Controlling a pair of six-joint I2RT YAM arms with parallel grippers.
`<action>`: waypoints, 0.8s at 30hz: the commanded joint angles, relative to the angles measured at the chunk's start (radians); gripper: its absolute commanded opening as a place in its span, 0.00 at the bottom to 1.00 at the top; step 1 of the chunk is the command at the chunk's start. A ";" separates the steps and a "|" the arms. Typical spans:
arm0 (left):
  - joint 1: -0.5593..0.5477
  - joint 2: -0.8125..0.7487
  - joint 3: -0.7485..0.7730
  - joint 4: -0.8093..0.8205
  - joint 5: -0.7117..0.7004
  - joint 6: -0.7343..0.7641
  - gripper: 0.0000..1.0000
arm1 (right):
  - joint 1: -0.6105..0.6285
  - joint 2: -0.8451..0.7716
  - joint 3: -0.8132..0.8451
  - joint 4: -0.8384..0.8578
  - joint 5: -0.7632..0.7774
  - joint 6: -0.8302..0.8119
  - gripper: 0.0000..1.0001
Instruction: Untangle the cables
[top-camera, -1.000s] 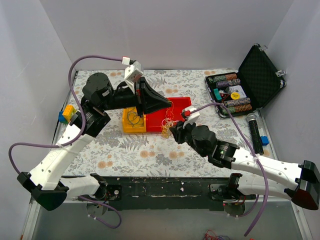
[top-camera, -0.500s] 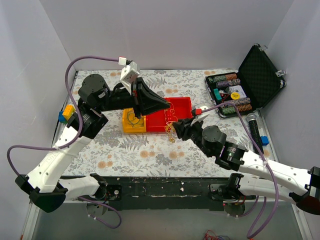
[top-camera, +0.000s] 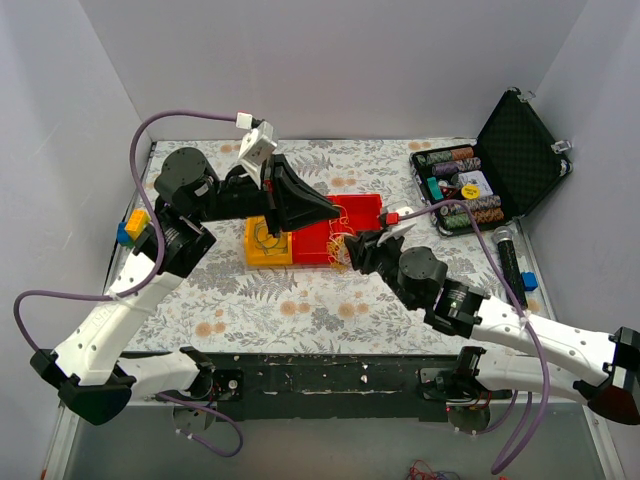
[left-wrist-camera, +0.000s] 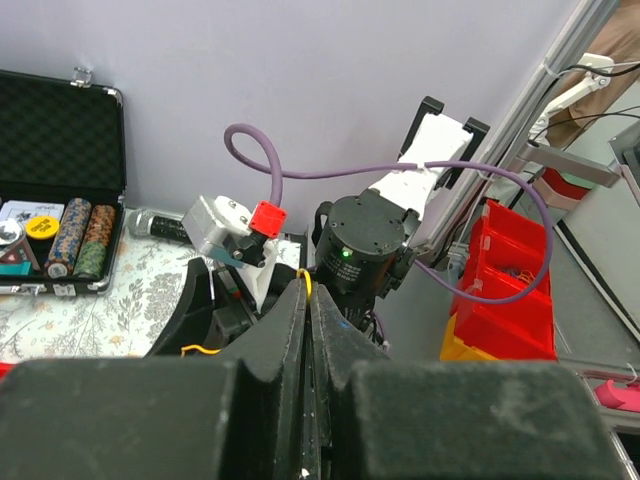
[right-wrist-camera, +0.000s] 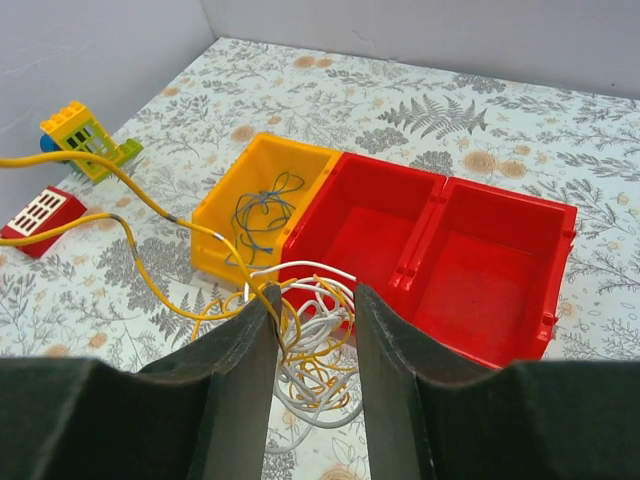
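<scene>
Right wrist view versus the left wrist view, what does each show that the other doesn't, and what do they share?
Only the right wrist: the yellow bin holding a green-blue cable, the red bin, toy bricks, and a white-and-yellow tangle seen between the fingers of the open right end effector. Only the left wrist: the poker chip case, the right arm, and the left end effector shut on a yellow cable. Both: yellow cable and the floral tablecloth.

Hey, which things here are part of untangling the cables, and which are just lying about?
Job: cables, left end effector, right end effector, yellow bin, red bin.
Lying about: poker chip case, toy bricks, black cylinder.
</scene>
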 joint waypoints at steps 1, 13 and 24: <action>0.005 0.000 0.055 0.055 0.039 -0.063 0.01 | -0.001 0.036 0.057 0.126 0.065 -0.038 0.44; 0.005 0.032 0.164 0.145 0.099 -0.216 0.01 | 0.001 0.139 -0.071 0.110 -0.090 0.092 0.29; 0.015 0.071 0.300 0.153 0.067 -0.220 0.01 | 0.011 0.034 -0.338 0.059 -0.159 0.275 0.25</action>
